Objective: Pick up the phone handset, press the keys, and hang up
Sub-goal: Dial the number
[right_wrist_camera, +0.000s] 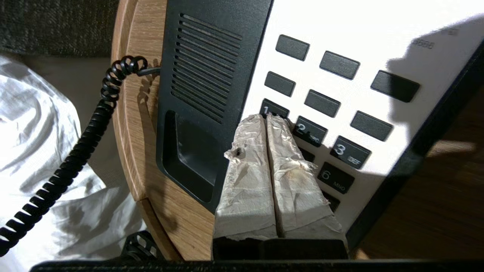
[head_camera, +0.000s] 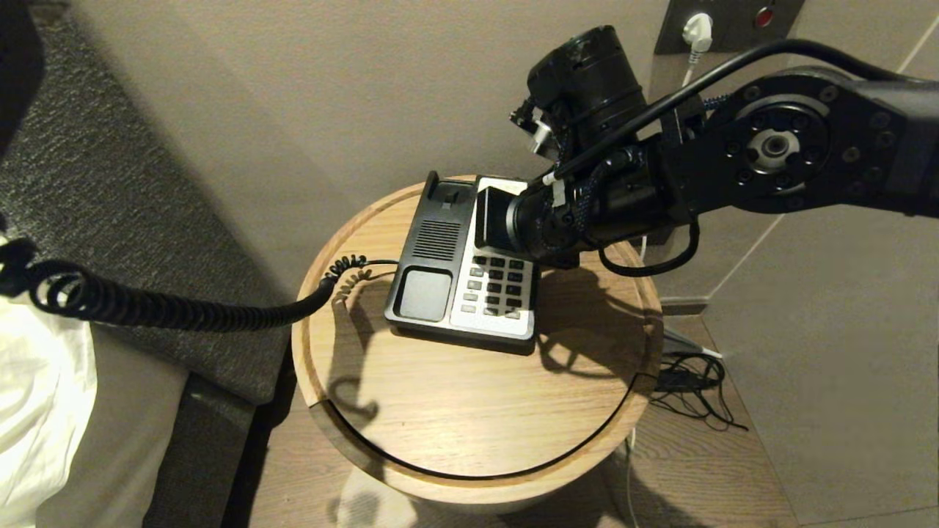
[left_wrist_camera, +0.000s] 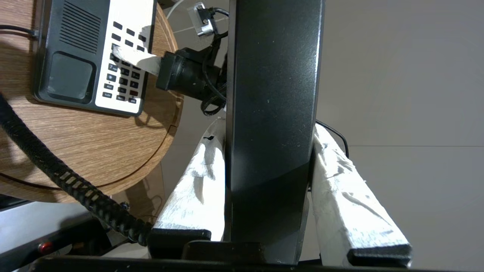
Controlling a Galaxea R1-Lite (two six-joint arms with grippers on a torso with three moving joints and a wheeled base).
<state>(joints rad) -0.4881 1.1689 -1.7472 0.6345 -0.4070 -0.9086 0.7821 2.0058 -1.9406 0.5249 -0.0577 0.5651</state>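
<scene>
Round wooden table (head_camera: 469,411) carries the phone base (head_camera: 462,271). Left gripper (left_wrist_camera: 264,158), off to the table's left, is clamped on the phone handset (left_wrist_camera: 272,94), cord (head_camera: 169,308) stretched. Right gripper (right_wrist_camera: 267,118) fingers pressed together, tips on key 1 (right_wrist_camera: 274,109).

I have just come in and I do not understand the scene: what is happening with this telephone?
The robot is dialing. Its left gripper holds the phone handset lifted off, away from the round wooden table, with the coiled cord stretched back to the phone base. The right gripper, its fingers shut together, has its tips at the "1" key on the keypad. The cradle on the base is empty, so hanging up is not yet done.
</scene>
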